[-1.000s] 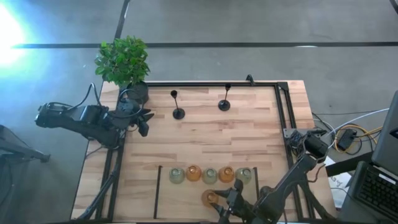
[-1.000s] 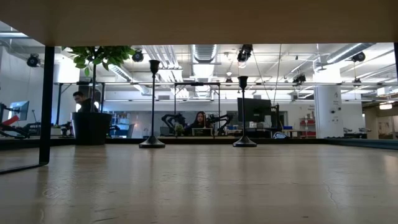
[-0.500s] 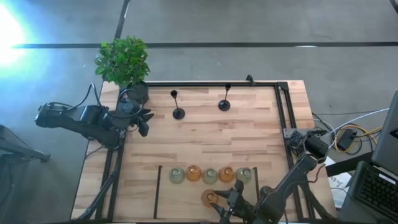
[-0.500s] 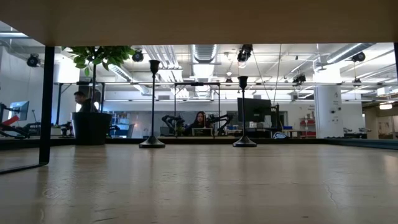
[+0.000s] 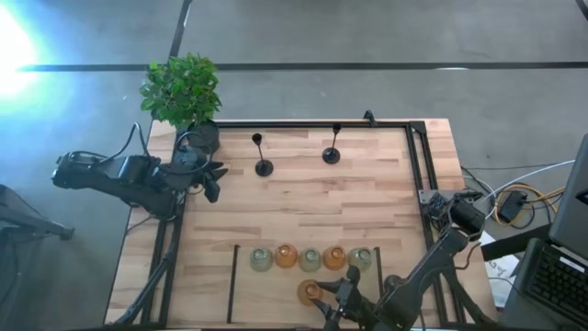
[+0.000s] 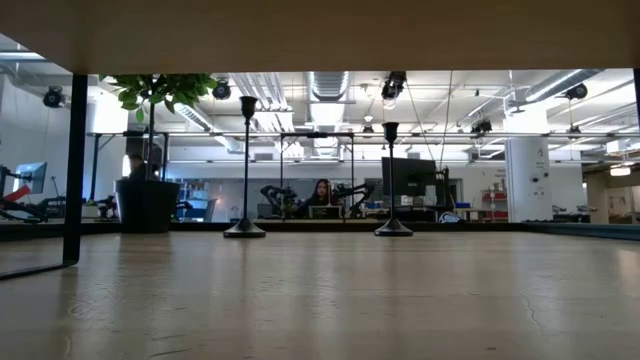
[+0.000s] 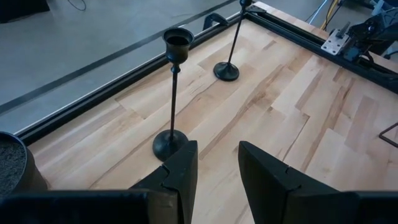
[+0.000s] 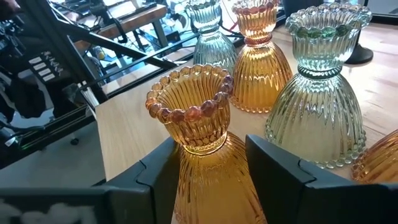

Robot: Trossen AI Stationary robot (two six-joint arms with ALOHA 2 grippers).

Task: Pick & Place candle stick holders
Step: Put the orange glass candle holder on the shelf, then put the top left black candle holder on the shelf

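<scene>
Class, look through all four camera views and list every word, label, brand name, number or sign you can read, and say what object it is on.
No text can be read in any view.
The pale marks on the dark equipment beside the table in the right wrist view are too blurred to read.
The monitor in the room behind in the low view shows nothing legible.
The candle stick holders and the table bear no lettering.

Strong white glare flooded the grey concrete floor point(image 5: 18, 55) at the overhead picture's left edge. Ribbed amber and green glass holders point(image 8: 255, 59) glowed, while nearby dark fingers point(image 8: 283, 177) blurred.
</scene>
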